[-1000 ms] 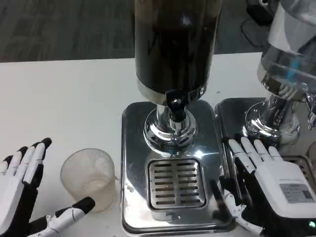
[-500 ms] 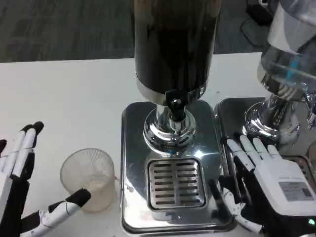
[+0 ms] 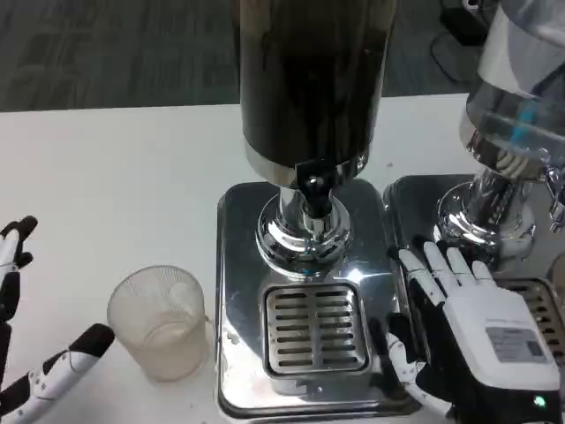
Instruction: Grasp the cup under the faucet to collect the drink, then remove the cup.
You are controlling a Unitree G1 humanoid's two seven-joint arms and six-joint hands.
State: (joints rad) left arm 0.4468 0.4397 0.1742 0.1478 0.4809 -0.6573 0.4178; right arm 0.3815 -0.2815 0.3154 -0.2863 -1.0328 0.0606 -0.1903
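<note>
In the head view you see the clear plastic cup (image 3: 161, 323) standing upright on the white table (image 3: 115, 177), just left of the steel dispenser base (image 3: 305, 291) and not on the slotted drip grate (image 3: 316, 329). The black faucet (image 3: 312, 187) hangs under the dark drink tank (image 3: 309, 79), above and behind the grate, so your cup sits off to one side of it. Your left hand (image 3: 31, 353) lies at the picture's left edge, fingers spread wide and holding nothing; one black-tipped finger points toward the cup without touching it. Your right hand (image 3: 463, 331) rests over the base's right edge, fingers stretched forward and apart, gripping nothing. A second dispenser (image 3: 516, 132) stands to the right.
</note>
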